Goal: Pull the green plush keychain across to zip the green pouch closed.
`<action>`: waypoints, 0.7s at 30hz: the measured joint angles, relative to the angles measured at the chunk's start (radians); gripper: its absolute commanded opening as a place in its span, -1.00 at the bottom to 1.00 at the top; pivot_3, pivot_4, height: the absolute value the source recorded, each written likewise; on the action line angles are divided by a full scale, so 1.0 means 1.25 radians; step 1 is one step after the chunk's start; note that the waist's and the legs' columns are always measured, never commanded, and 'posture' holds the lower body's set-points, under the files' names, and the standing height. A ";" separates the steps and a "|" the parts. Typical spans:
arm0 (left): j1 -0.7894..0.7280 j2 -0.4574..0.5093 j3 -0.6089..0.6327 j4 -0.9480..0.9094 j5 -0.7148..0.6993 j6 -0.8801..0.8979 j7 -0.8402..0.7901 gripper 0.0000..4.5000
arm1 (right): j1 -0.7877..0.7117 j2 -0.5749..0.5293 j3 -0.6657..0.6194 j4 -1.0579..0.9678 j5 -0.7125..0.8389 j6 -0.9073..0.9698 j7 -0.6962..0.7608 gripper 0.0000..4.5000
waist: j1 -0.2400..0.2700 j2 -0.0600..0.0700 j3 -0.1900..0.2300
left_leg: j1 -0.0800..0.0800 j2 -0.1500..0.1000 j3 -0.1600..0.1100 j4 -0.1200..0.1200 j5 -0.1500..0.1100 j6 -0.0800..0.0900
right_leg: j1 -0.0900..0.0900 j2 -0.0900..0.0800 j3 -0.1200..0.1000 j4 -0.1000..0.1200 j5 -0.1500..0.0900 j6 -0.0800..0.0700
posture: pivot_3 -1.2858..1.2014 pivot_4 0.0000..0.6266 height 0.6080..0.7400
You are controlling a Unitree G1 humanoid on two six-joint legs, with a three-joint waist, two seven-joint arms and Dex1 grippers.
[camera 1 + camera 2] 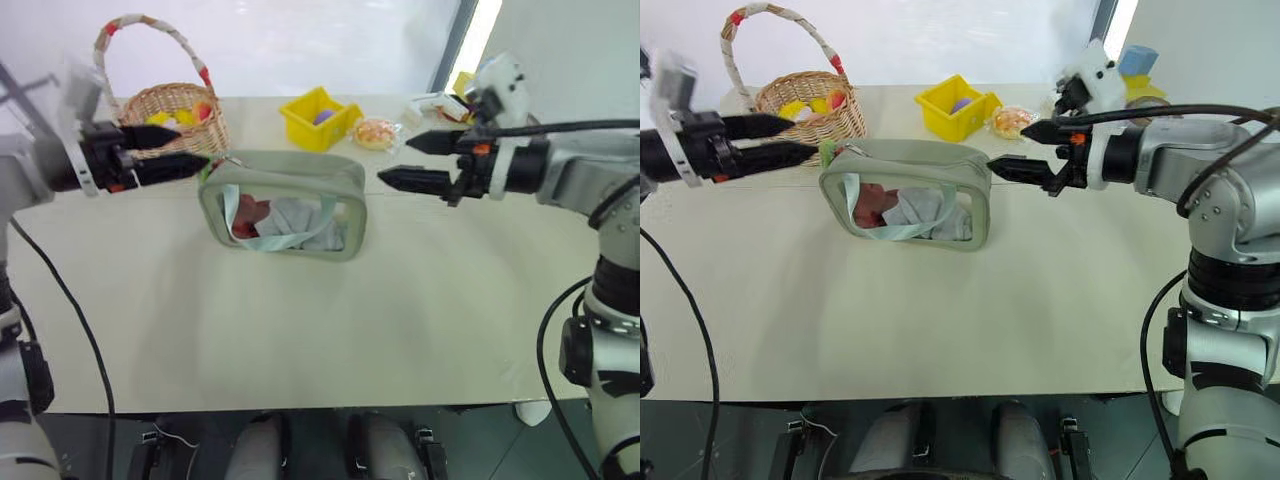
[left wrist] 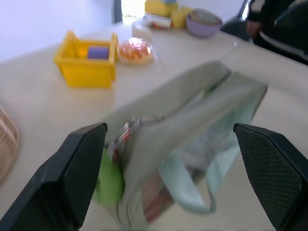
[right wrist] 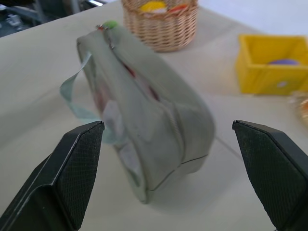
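Note:
The green pouch (image 1: 290,163) stands on its long edge in the middle of the table, clear window facing me, mint strap (image 1: 285,240) hanging in front. Its zipper runs along the top and looks open. The green plush keychain (image 1: 827,152) hangs at the pouch's left end, by the zipper pull (image 2: 126,132). My left gripper (image 1: 190,148) is open, hovering just left of that end, close to the keychain without touching it. Just off the pouch's right end hovers my right gripper (image 1: 395,160), also open and holding nothing.
A wicker basket (image 1: 175,110) with toys stands behind the pouch's left end, close to the left gripper. A yellow bin (image 1: 318,118) and a wrapped bun (image 1: 376,132) sit at the back. The table (image 1: 300,330) runs bare toward its front edge.

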 measured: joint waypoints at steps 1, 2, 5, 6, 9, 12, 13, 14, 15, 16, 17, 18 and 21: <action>0.001 0.006 -0.007 0.007 0.002 -0.009 -0.013 0.99 | -0.001 -0.001 0.002 0.004 0.004 0.002 0.000 0.98 | 0.000 0.000 0.000 | -0.003 0.000 0.000 0.001 0.000 0.000 | -0.002 0.000 0.000 0.000 0.000 0.000 | 0.03 -0.52 0.98; 0.000 0.012 -0.012 0.012 0.005 -0.020 -0.022 0.99 | -0.004 -0.002 0.010 0.006 0.009 0.002 0.004 0.98 | 0.000 0.000 0.000 | -0.006 0.000 0.000 0.004 0.000 0.000 | -0.004 -0.001 0.000 0.001 0.000 0.000 | 0.03 -0.52 0.98; -0.008 0.035 -0.015 0.033 0.019 -0.052 -0.051 0.99 | -0.010 -0.011 0.028 0.004 0.025 -0.002 0.018 0.98 | 0.000 0.000 0.000 | -0.011 -0.001 0.001 0.007 0.000 0.000 | -0.008 -0.002 0.000 0.002 0.001 0.001 | 0.03 -0.52 0.98; -0.009 0.042 -0.017 0.037 0.022 -0.058 -0.057 0.99 | -0.009 -0.017 0.032 0.001 0.027 -0.004 0.022 0.98 | 0.000 0.000 0.001 | -0.011 -0.001 0.002 0.007 0.000 0.000 | -0.008 -0.002 0.000 0.002 0.001 0.001 | 0.03 -0.52 0.98; -0.009 0.061 -0.019 0.049 0.030 -0.073 -0.081 0.99 | -0.006 -0.039 0.053 -0.002 0.027 -0.022 0.031 0.98 | 0.001 -0.001 0.001 | -0.010 -0.001 0.003 0.008 0.000 0.001 | -0.008 -0.002 0.000 0.002 0.001 0.001 | 0.03 -0.52 0.98; -0.010 0.073 -0.020 0.052 0.032 -0.074 -0.097 0.99 | -0.006 -0.046 0.070 0.000 0.026 -0.044 0.040 0.98 | 0.000 -0.001 0.001 | -0.010 -0.001 0.003 0.008 0.000 0.001 | -0.008 -0.002 0.000 0.003 0.001 0.002 | 0.03 -0.52 0.98; -0.009 0.073 -0.020 0.052 0.032 -0.074 -0.101 0.99 | -0.006 -0.046 0.074 0.001 0.026 -0.051 0.041 0.98 | 0.000 -0.001 0.001 | -0.010 -0.001 0.003 0.008 0.000 0.001 | -0.008 -0.002 0.000 0.003 0.001 0.002 | 0.03 -0.52 0.98; -0.009 0.073 -0.020 0.052 0.033 -0.075 -0.103 0.99 | -0.009 -0.044 0.083 0.003 0.025 -0.062 0.042 0.98 | -0.001 -0.001 0.001 | -0.010 -0.001 0.003 0.008 0.000 0.001 | -0.008 -0.002 0.000 0.003 0.001 0.002 | 0.03 -0.52 0.98; -0.009 0.073 -0.019 0.052 0.033 -0.076 -0.103 0.99 | -0.015 -0.037 0.089 0.009 0.025 -0.069 0.042 0.98 | -0.001 -0.001 0.001 | -0.010 -0.001 0.003 0.008 0.000 0.001 | -0.008 -0.002 0.001 0.004 0.001 0.002 | 0.03 -0.52 0.98; -0.009 0.073 -0.020 0.052 0.034 -0.080 -0.102 0.99 | -0.026 -0.023 0.096 0.015 0.024 -0.077 0.039 0.98 | -0.001 -0.001 0.001 | -0.010 -0.001 0.003 0.009 0.000 0.001 | -0.008 -0.002 0.001 0.004 0.001 0.002 | 0.03 -0.52 0.98; -0.010 0.072 -0.019 0.052 0.034 -0.084 -0.100 0.99 | -0.035 -0.014 0.104 0.016 0.024 -0.081 0.036 0.98 | -0.002 -0.001 0.001 | -0.010 -0.001 0.003 0.009 0.000 0.001 | -0.009 -0.002 0.001 0.005 0.001 0.002 | 0.03 -0.52 0.98; -0.009 0.068 -0.019 0.052 0.034 -0.086 -0.096 0.99 | -0.044 0.000 0.119 0.016 0.019 -0.091 0.032 0.98 | -0.003 -0.001 0.001 | -0.010 0.000 0.004 0.009 0.000 0.001 | -0.009 -0.002 0.001 0.005 0.001 0.002 | 0.03 -0.52 0.98; 0.013 0.064 -0.014 0.041 0.033 -0.089 -0.086 0.99 | -0.057 0.057 0.189 0.021 -0.020 -0.142 0.020 0.98 | -0.006 -0.001 0.001 | -0.010 0.000 0.005 0.009 0.000 0.001 | -0.010 -0.002 0.002 0.006 0.001 0.002 | 0.03 -0.52 0.98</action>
